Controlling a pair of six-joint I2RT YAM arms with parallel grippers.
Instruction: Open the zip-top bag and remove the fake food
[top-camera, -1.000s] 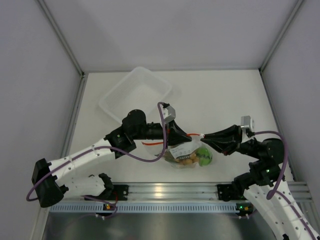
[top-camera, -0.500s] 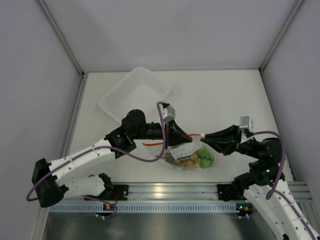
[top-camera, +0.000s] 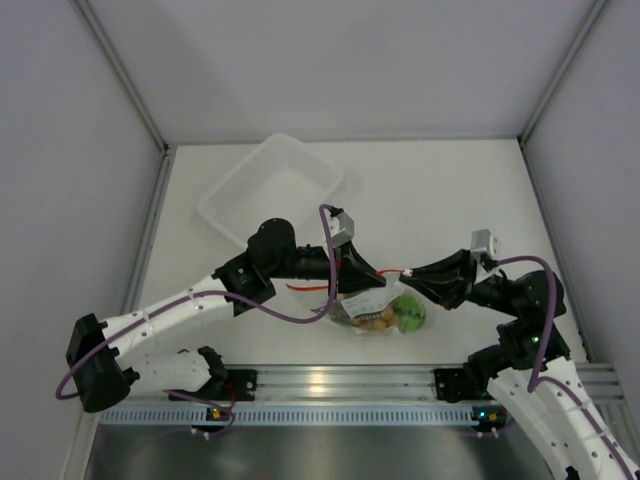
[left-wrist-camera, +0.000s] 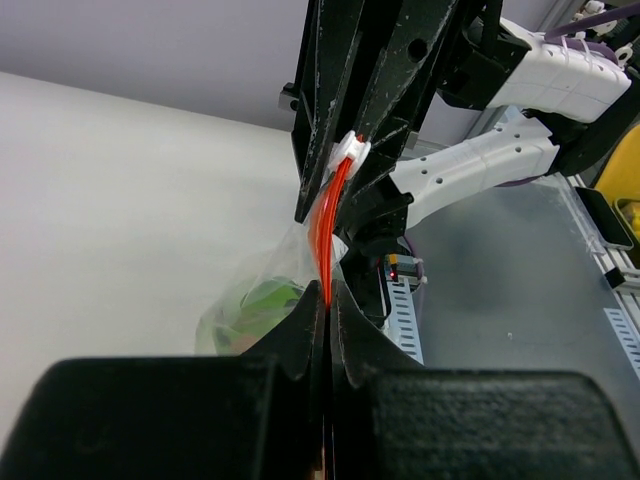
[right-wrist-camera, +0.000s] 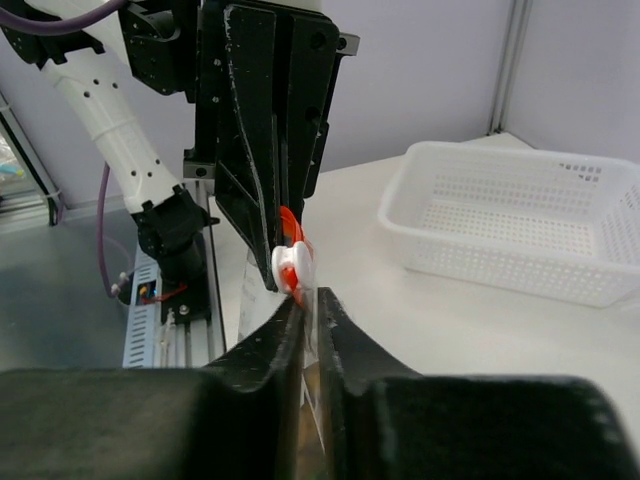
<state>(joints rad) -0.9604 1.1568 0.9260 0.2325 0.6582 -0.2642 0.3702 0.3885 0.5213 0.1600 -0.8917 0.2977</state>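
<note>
The zip-top bag (top-camera: 380, 308) hangs between my two grippers, just above the table's near edge. Its red-orange zip strip (left-wrist-camera: 325, 235) runs from my left gripper (left-wrist-camera: 327, 300) to a white slider (right-wrist-camera: 290, 265) at my right gripper (right-wrist-camera: 310, 295). In the top view the left gripper (top-camera: 374, 277) and right gripper (top-camera: 406, 277) meet tip to tip, each shut on the bag's mouth. The fake food is inside the bag: a green ball (top-camera: 408, 313) and tan-brown balls (top-camera: 376, 321). The mango shape is not clear to see.
A rigid clear tray (top-camera: 275, 188) stands at the back left; it also shows in the right wrist view (right-wrist-camera: 520, 225). The metal rail (top-camera: 330, 380) with the arm bases runs along the near edge. Grey walls close in the table's sides.
My right wrist has shifted slightly to the left. Both grippers keep their hold on the bag's mouth, and the bag has barely moved.
</note>
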